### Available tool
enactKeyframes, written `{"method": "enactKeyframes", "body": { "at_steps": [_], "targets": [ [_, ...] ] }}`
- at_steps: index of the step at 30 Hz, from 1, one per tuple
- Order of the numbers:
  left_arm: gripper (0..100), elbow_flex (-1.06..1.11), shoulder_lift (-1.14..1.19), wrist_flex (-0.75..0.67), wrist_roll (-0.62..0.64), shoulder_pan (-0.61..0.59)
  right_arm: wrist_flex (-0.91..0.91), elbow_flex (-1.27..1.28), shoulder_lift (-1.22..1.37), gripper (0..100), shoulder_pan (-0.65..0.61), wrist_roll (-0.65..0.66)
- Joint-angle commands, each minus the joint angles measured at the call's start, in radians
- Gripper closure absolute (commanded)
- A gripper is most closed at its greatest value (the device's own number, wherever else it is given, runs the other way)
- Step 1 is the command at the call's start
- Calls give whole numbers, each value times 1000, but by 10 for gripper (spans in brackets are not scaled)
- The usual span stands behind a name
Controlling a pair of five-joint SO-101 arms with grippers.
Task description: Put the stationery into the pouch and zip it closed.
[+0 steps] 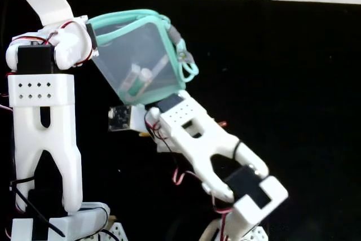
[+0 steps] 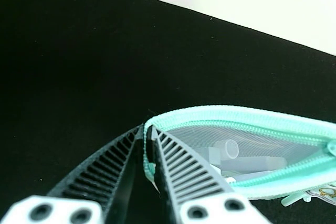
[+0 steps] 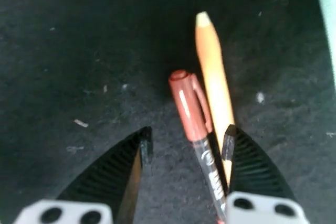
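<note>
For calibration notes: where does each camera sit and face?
High view: fixed above, looking down; left arm, right arm, pouch.
Left wrist view: along left end effector, shut on pouch edge.
Right wrist view: down at table; open right end effector over pen, pencil.
Shared: high and left wrist views show the pouch.

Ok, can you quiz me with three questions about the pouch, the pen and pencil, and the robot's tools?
1. Where do the brown pen and orange pencil lie? A on a shelf B on the black table C in a cup
2. What colour is the zip edge of the pouch? A red B yellow C mint green
3. How is the right tool? A open B shut on the pen C shut on the pouch
Answers: 1 B, they rest on it under the right tool; 2 C, the edge the left tool pinches is mint green; 3 A, its fingers stand apart.
</note>
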Motion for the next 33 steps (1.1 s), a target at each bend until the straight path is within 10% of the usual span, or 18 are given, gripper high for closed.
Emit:
{"method": "enactKeyframes", "body": {
  "at_steps": [1, 33],
  "targets": [
    [993, 87, 18, 11, -5, 36, -33, -124, 77, 782, 30, 21],
    [993, 88, 18, 14, -5, 36, -31, -288, 297, 991, 61, -40]
  ]
}}
